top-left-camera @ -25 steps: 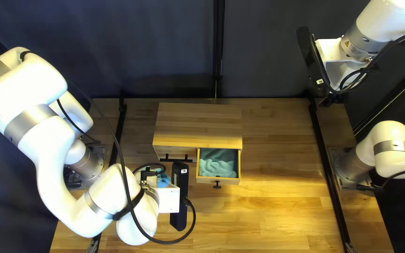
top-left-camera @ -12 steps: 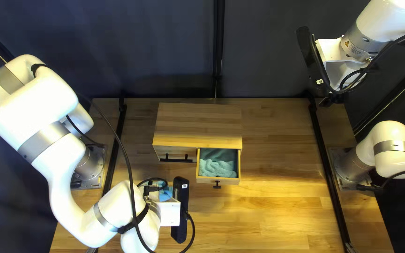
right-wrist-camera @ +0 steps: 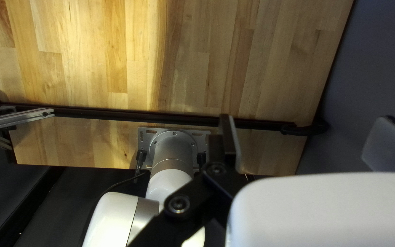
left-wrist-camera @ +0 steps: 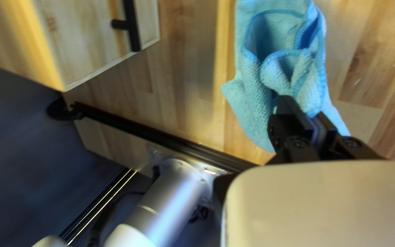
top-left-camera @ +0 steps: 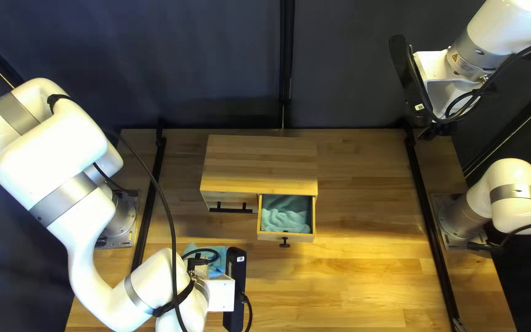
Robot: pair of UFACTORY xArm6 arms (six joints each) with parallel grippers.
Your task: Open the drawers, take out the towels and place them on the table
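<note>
Presently we are pinching a blue towel (left-wrist-camera: 252, 92) between the closed fingers of our left gripper (left-wrist-camera: 312, 116), over the table (top-left-camera: 362, 276) near its front left edge. A teal towel (top-left-camera: 284, 219) is lying in the open right drawer (top-left-camera: 286, 237); the left drawer (top-left-camera: 228, 201) is sitting closed. Our right gripper (right-wrist-camera: 307, 140) is hanging high at the right, fingers spread wide, holding nothing.
</note>
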